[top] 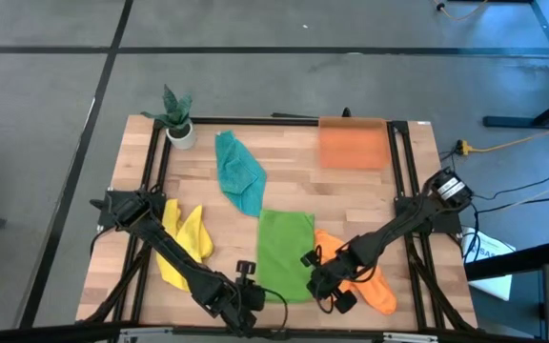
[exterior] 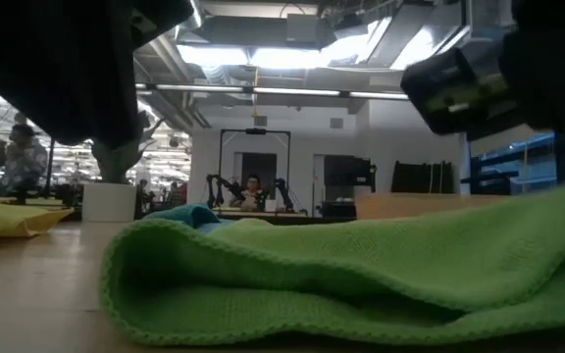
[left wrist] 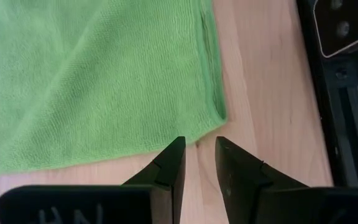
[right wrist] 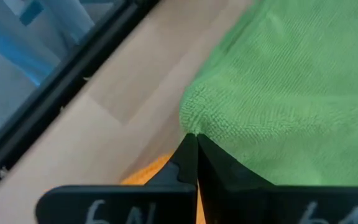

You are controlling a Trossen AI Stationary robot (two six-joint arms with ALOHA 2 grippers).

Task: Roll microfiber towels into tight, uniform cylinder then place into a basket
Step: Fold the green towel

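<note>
End effector (right wrist: 194, 149) of right arm, closed, seemingly pinches green towel (right wrist: 291, 93) corner.

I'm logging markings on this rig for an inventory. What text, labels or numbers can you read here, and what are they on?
No complete text is readable.
Left gripper: pale raised characters on its body, cut off by the picture edge, unreadable.
Right gripper: the same kind of characters, also cut off, unreadable.
Green towel, basket: no print.

Bright ceiling light panels (exterior: 263, 54) are flooding the low view with glare, leaving dark, defocused arm silhouettes at its upper corners. The bright green microfiber towel (exterior: 381, 270) is blurring nearest the lens. The pale wooden slatted table (top: 284, 181) is appearing evenly lit, casting soft shadows.
</note>
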